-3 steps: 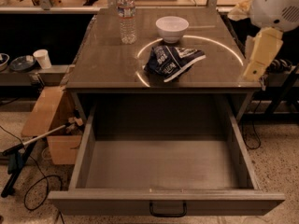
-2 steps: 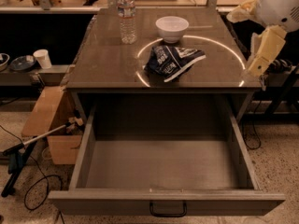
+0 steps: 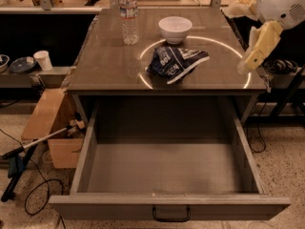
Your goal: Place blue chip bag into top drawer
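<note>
The blue chip bag (image 3: 175,62) lies crumpled on the grey tabletop, in front of a white bowl and inside a bright ring of light. The top drawer (image 3: 167,173) is pulled fully out below the tabletop; its grey floor is bare and its front panel carries a small black handle (image 3: 171,216). My gripper (image 3: 234,41) hangs over the table's right edge, to the right of the bag and apart from it. Its two pale yellow fingers (image 3: 257,44) are spread wide and hold nothing.
A white bowl (image 3: 175,28) and a clear water bottle (image 3: 128,15) stand at the back of the tabletop (image 3: 109,66). A cardboard box (image 3: 52,123) and a long-handled tool (image 3: 28,149) lie on the floor at the left. Shelves with cups are at the far left.
My gripper has moved a little left, closer to the table's right edge. The bag, bowl, bottle and drawer have not moved.
</note>
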Motion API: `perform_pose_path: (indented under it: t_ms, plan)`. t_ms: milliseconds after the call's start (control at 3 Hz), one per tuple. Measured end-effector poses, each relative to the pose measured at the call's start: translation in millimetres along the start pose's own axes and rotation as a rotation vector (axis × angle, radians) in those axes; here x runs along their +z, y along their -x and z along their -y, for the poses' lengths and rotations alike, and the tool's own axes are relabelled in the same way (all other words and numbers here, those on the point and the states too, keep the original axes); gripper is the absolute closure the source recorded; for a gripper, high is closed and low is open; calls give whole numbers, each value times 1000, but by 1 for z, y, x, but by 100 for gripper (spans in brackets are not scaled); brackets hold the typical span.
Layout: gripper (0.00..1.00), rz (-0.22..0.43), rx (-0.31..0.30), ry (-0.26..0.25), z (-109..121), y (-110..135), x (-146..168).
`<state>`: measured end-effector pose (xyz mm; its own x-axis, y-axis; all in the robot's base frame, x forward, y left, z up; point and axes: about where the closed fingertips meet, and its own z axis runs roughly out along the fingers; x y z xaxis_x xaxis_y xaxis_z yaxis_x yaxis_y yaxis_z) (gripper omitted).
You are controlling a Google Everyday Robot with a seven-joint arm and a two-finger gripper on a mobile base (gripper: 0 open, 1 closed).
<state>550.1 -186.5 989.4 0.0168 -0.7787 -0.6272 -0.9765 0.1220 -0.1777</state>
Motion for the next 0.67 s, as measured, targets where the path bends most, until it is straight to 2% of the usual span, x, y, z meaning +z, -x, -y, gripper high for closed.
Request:
perform_pose_path:
  t_ms: [667]
  plan:
    - [0, 67, -47, 42, 9, 21, 40]
